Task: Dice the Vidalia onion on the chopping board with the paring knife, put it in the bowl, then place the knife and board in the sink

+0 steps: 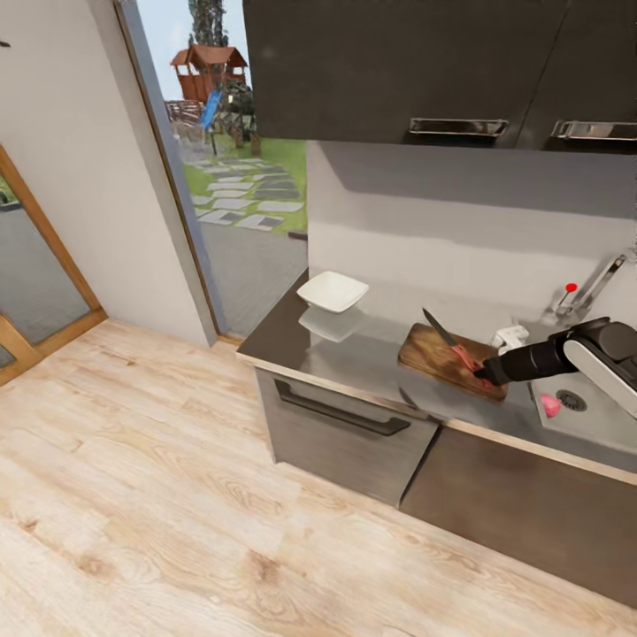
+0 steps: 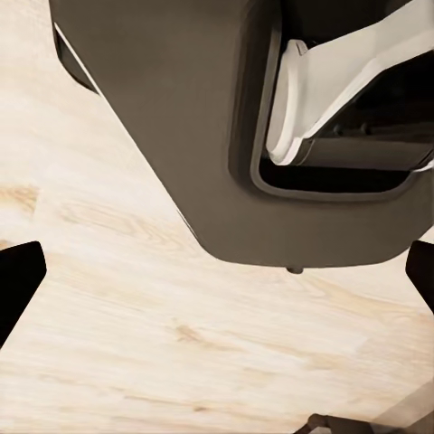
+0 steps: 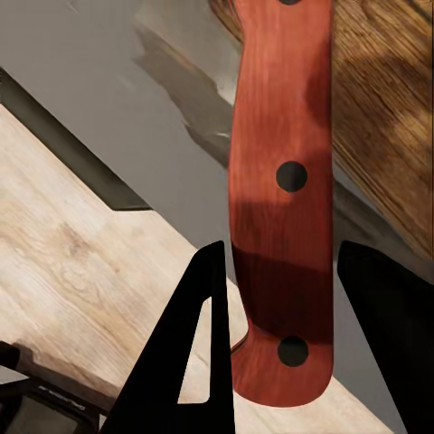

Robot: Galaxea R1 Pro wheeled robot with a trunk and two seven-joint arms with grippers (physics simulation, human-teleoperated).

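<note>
Onion (image 1: 550,405) sat uncut in the sink (image 1: 610,425).
Right gripper (image 3: 276,348) clamped the paring knife (image 3: 282,181) above the chopping board (image 1: 433,356); left gripper's (image 2: 217,280) fingers stood apart.

The right gripper (image 1: 487,375) holds the paring knife (image 1: 456,349) over the chopping board (image 1: 433,358), bowl (image 1: 332,291) nearby.

home kitchen; countertop (image 1: 354,341) | sink (image 1: 591,423) | wall cabinets (image 1: 398,71)
</note>
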